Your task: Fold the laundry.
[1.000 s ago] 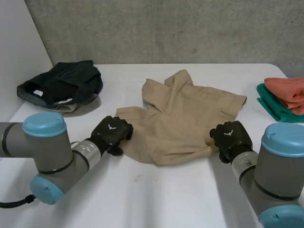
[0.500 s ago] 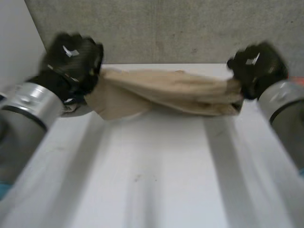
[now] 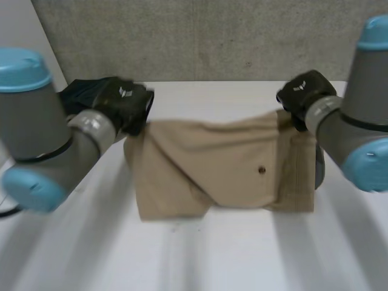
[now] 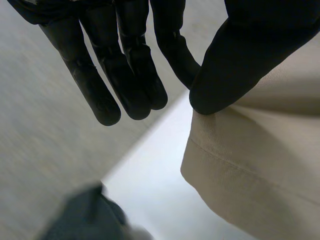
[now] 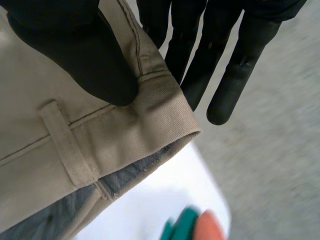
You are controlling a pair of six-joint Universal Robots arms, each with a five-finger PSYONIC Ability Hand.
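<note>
You have the garment (image 3: 224, 163) hanging over the surface (image 3: 230, 254), left hand (image 3: 124, 103) at one top corner, right hand (image 3: 303, 91) at the other.

Prob. robotics lab: bare concrete wall (image 3: 212, 36) behind white table (image 3: 212, 254), left arm (image 3: 42, 139) + right arm (image 3: 354, 130).

Beyond the fingertips of the left hand (image 4: 125, 60), a dark heap of clothes (image 4: 82, 215) is blurred and cut off by the edge; so are green and orange cloths (image 5: 192, 227) beside the trousers (image 5: 75, 150).
</note>
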